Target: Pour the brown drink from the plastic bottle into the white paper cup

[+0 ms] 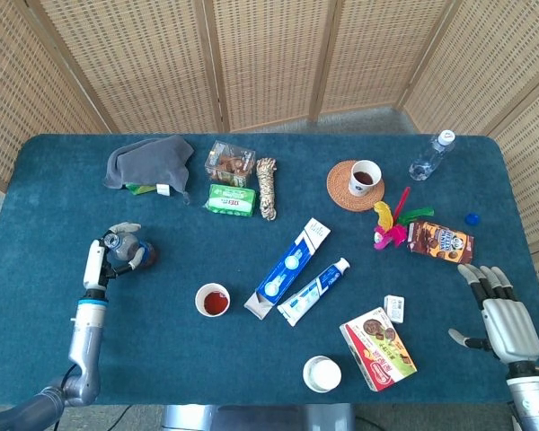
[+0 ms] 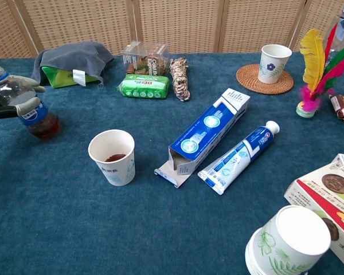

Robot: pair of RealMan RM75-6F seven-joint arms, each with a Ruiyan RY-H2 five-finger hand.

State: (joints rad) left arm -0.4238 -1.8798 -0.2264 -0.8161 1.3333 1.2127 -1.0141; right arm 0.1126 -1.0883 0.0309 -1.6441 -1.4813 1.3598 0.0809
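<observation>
A clear plastic bottle (image 2: pixel 30 110) with a blue label and a little brown drink in its bottom stands nearly upright at the table's left, cap off. My left hand (image 2: pixel 17 97) grips it around the upper body; in the head view the left hand (image 1: pixel 103 258) and bottle (image 1: pixel 130 254) sit left of the cup. The white paper cup (image 2: pixel 113 156) stands upright with brown drink in its bottom, seen from above as the paper cup (image 1: pixel 213 300). My right hand (image 1: pixel 504 314) hovers open at the table's right edge, holding nothing.
A toothpaste box (image 1: pixel 287 269) and tube (image 1: pixel 314 290) lie right of the cup. A stack of paper cups (image 1: pixel 322 373) and a snack box (image 1: pixel 378 348) sit near the front. A grey cloth (image 1: pixel 150 160), biscuits, a rope coil, a cup on a coaster (image 1: pixel 361 180) and a water bottle (image 1: pixel 430 156) line the back.
</observation>
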